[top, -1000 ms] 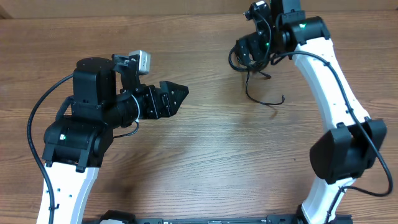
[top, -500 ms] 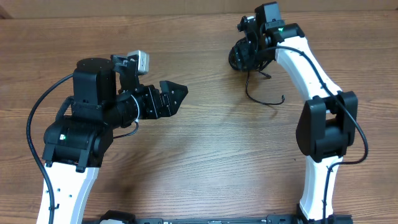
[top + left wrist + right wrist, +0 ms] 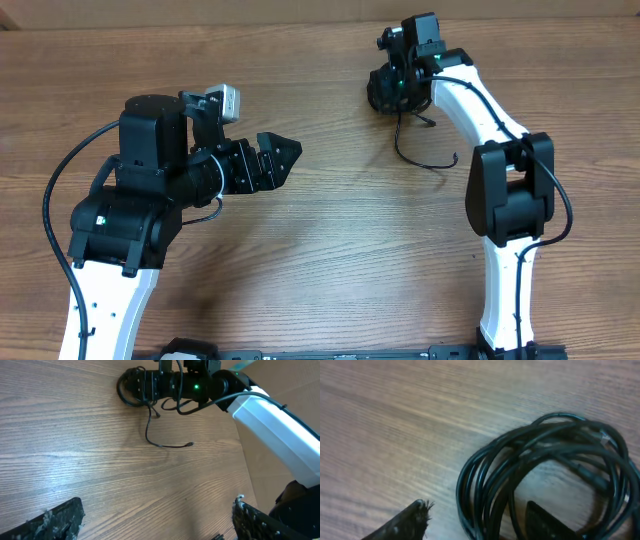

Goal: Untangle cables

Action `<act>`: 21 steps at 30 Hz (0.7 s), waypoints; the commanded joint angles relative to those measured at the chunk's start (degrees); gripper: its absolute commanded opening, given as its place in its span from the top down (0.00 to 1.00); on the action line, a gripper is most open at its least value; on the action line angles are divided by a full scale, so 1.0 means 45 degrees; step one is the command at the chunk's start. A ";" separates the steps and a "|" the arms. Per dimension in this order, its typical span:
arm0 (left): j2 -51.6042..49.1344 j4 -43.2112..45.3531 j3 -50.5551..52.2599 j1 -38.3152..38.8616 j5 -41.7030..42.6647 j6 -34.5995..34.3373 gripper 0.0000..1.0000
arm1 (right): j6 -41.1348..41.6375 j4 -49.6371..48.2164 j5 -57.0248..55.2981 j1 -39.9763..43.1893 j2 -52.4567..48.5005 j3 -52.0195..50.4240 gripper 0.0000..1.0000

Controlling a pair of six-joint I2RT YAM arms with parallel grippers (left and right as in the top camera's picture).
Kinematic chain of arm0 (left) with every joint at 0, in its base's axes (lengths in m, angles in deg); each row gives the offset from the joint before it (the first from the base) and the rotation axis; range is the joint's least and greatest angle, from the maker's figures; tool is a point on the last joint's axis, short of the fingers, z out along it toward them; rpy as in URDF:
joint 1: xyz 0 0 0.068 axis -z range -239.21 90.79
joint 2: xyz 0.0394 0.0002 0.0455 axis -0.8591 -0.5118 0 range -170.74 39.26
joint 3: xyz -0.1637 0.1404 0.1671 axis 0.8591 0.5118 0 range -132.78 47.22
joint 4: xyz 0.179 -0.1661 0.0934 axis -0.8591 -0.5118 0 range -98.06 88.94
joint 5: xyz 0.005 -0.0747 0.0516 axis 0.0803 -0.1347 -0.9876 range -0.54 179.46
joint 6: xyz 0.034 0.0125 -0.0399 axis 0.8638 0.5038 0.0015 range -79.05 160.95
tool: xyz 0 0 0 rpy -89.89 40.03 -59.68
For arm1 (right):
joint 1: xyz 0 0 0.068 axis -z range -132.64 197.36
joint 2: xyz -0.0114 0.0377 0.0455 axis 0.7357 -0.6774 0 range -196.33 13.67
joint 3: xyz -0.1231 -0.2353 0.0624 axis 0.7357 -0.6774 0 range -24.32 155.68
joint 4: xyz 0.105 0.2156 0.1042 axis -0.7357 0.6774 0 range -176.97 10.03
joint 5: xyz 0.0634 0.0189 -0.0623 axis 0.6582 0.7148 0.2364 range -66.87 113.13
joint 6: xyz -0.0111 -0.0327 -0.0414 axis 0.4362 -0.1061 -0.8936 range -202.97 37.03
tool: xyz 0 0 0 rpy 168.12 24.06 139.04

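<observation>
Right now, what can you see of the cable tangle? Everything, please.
The cables are thin, glossy black cords wound into a loose, roughly round coil of several overlapping strands, lying flat on the wooden table, far side, right of centre. One loose tail trails out toward the near side, curving to a small plug end. The right gripper straddles one side of the coil, one finger inside the loop, jaws apart; contact unclear.

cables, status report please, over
Left gripper open, empty. Right gripper open, astride the cables. Cables coiled, one tail loose. Nothing in the way.
</observation>
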 commanded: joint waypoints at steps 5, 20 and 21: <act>0.0087 0.0063 -0.0204 -0.0063 -0.0102 -0.0233 0.05 | 0.0476 -0.0418 0.0102 -0.0019 -0.0894 0.0039 0.63; 0.0087 0.0049 -0.0204 -0.0058 0.0466 -0.0282 0.05 | 0.0957 -0.0112 0.3764 -0.0024 -0.0597 0.1258 0.96; 0.0087 0.0049 -0.0204 -0.0058 0.0466 -0.0282 0.05 | 0.0962 0.0010 0.4114 -0.0024 -0.0447 0.1535 0.96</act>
